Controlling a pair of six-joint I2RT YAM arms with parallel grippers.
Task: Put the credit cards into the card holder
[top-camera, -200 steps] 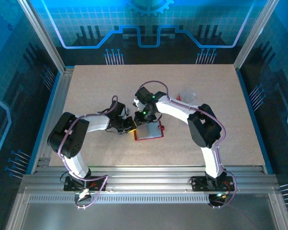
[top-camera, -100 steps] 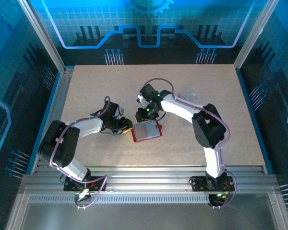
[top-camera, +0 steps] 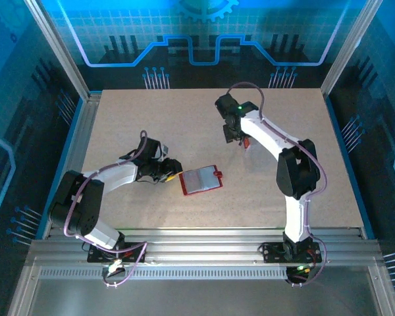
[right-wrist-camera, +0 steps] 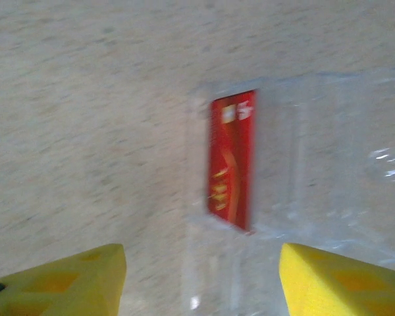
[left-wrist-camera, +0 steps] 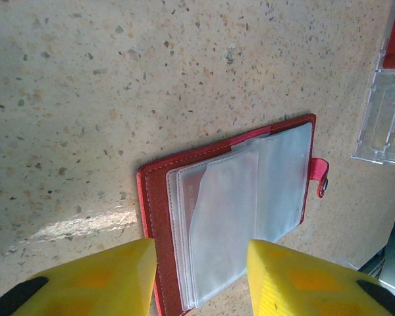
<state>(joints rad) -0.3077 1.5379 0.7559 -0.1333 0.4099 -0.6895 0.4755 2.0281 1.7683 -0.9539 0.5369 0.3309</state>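
Left pincer (left-wrist-camera: 201, 263): we see its yellow fingers (left-wrist-camera: 92, 276) apart with nothing between them, just at 9 o'clock of the card holder (top-camera: 201, 180).
Right pincer (right-wrist-camera: 204, 263): fingers wide apart and empty, over the worktop (top-camera: 138, 118) at 1 o'clock from the holder, well apart from it.
Card holder: lies open and flat, clear pockets up, clasp tab (left-wrist-camera: 321, 178) at its 3 o'clock side.
Red card (right-wrist-camera: 232, 158): we find it inside the clear plastic sleeve (right-wrist-camera: 316, 151), at 4 o'clock of the right pincer.
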